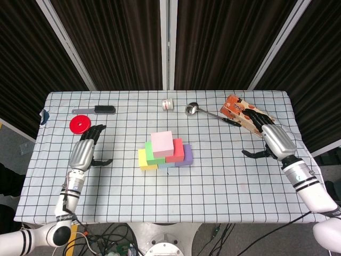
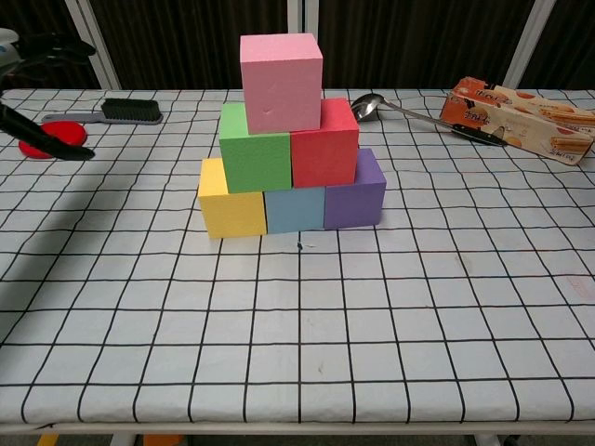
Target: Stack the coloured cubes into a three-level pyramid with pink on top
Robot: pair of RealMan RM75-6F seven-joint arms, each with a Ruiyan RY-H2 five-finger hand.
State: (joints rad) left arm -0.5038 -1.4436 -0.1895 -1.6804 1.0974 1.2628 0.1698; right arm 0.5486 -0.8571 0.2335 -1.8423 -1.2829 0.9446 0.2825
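Observation:
A three-level pyramid of cubes stands mid-table. The pink cube [image 1: 162, 142] [image 2: 282, 82] is on top, resting on the green cube [image 2: 255, 160] and the red cube [image 2: 325, 143]. Below them sit the yellow cube [image 2: 231, 208], the blue cube [image 2: 294, 209] and the purple cube [image 2: 356, 193] in a row. My left hand [image 1: 85, 150] hovers well left of the stack, fingers spread, holding nothing; only its fingertips [image 2: 45, 147] show in the chest view. My right hand [image 1: 270, 140] is far right of the stack, open and empty.
A red disc [image 1: 80, 124] and a black brush [image 1: 97, 110] lie at the back left. A small white roll [image 1: 168, 104], a metal spoon [image 1: 199, 110] and an orange box [image 1: 242, 113] lie along the back right. The checked cloth table [image 1: 186, 186] ends near both arms.

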